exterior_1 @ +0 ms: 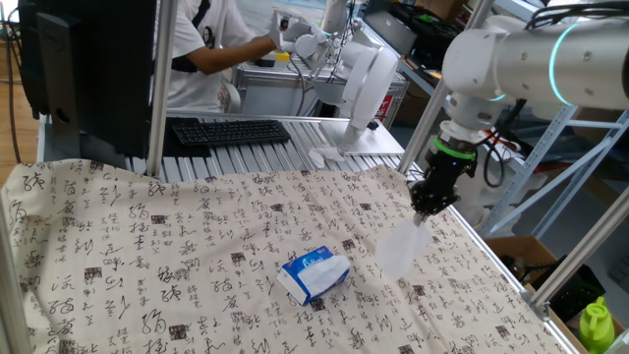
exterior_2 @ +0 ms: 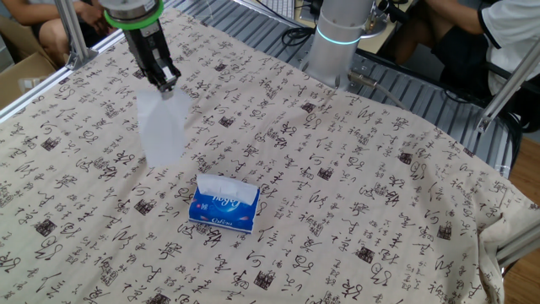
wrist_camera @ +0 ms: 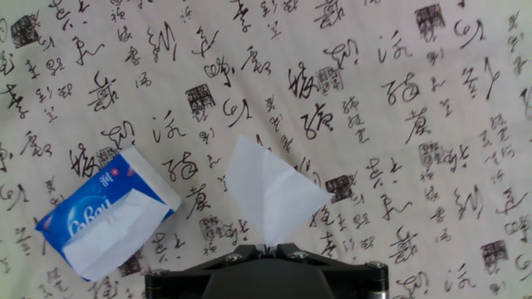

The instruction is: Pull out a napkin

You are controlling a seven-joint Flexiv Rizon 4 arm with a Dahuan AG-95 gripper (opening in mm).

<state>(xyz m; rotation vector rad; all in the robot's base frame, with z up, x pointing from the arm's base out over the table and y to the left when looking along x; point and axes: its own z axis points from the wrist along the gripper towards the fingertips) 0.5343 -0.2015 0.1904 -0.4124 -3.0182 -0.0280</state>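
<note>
My gripper (exterior_1: 425, 211) is shut on the top edge of the white napkin (exterior_1: 400, 246), which hangs free in the air to the right of the blue-and-white tissue pack (exterior_1: 314, 274). In the other fixed view the gripper (exterior_2: 164, 84) holds the napkin (exterior_2: 162, 127) up and to the left of the pack (exterior_2: 224, 203). In the hand view the napkin (wrist_camera: 270, 195) fans out from the shut gripper (wrist_camera: 268, 247), with the pack (wrist_camera: 104, 224) lying at lower left. White tissue shows at the pack's opening.
The table is covered by a cloth printed with black characters (exterior_1: 147, 246). A black keyboard (exterior_1: 228, 131) and a white device (exterior_1: 359, 84) stand behind the table. A person (exterior_1: 211, 39) works at the back. The arm's base (exterior_2: 337, 42) stands at the far edge.
</note>
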